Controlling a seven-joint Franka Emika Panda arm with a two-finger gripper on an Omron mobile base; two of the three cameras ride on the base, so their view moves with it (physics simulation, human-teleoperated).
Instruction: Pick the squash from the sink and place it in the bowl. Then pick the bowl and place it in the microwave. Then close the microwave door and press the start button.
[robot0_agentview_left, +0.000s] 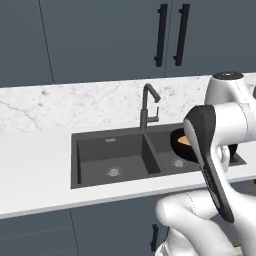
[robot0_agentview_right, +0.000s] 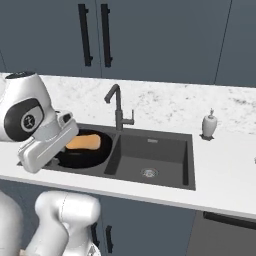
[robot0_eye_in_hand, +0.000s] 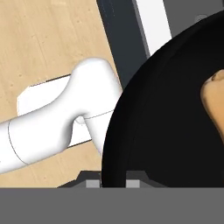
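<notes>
Left base view: bowl (robot0_agentview_left: 181, 142) over the sink (robot0_agentview_left: 115, 156), squash (robot0_agentview_left: 184, 140) inside. Right base view: same (arm partly covers it). Hand view: gripper (robot0_eye_in_hand: 113, 183) clamped on the bowl's rim, fingers nearly together.

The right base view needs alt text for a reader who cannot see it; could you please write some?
A black bowl holding an orange squash is held over the left basin of a dark double sink, partly hidden by the robot's white arm. A dark faucet stands behind the sink, and a small soap dispenser on the white counter.
</notes>
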